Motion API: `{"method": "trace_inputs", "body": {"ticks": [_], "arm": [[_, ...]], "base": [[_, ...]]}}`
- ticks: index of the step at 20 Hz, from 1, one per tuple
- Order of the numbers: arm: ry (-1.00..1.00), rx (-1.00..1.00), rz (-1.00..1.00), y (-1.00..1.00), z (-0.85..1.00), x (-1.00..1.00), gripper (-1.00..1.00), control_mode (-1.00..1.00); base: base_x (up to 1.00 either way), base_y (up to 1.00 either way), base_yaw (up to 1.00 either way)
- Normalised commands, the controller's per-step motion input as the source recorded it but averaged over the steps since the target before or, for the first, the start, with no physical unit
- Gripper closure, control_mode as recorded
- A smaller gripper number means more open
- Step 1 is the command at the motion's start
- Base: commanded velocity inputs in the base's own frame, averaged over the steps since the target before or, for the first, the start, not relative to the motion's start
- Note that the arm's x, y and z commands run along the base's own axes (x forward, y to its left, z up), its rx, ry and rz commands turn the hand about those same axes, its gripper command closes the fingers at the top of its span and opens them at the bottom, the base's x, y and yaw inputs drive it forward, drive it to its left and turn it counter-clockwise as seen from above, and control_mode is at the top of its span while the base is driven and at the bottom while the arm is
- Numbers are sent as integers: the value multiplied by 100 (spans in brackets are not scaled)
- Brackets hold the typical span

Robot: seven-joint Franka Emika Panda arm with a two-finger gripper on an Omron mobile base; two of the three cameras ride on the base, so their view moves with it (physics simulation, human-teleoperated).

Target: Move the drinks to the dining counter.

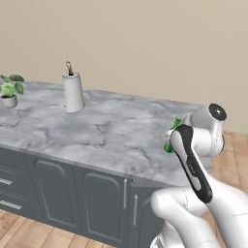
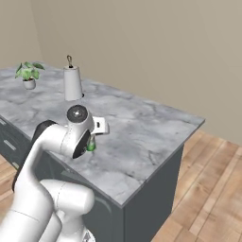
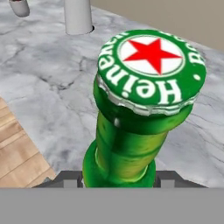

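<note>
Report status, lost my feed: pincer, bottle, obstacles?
Pincer shut on green glass bottle. Bottle over grey-veined marble counter. White cylinder far off.

- Our arm (image 1: 203,203) is built from glossy white rounded shells, thick and tubular.
- We see a dark grey band (image 1: 193,164) running along one link, with black joint sections elsewhere.
- A round dark cap (image 2: 77,113) with a pale ring closes one joint end.
- A small white bracket (image 2: 99,125) juts beside it.

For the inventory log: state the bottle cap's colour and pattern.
Green cap with a red star on a white centre and white lettering; clearest in the hand view.
</note>
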Motion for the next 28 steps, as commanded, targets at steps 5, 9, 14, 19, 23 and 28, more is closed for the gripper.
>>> {"method": "trace_inputs", "body": {"ticks": [5, 9, 14, 19, 23, 28], "arm": [[0, 0, 0, 1, -15, 21, 100, -100], [0, 0, 0, 0, -18, 16, 100, -100], [0, 0, 0, 0, -22, 19, 100, -100], [0, 0, 0, 0, -19, 17, 100, -100], [0, 0, 0, 0, -21, 20, 100, -100], [0, 0, 0, 0, -28, 23, 100, -100]], "base": [[0, 0, 0], [0, 0, 0], [0, 0, 0], [0, 0, 0], [0, 0, 0], [0, 0, 0]]}}
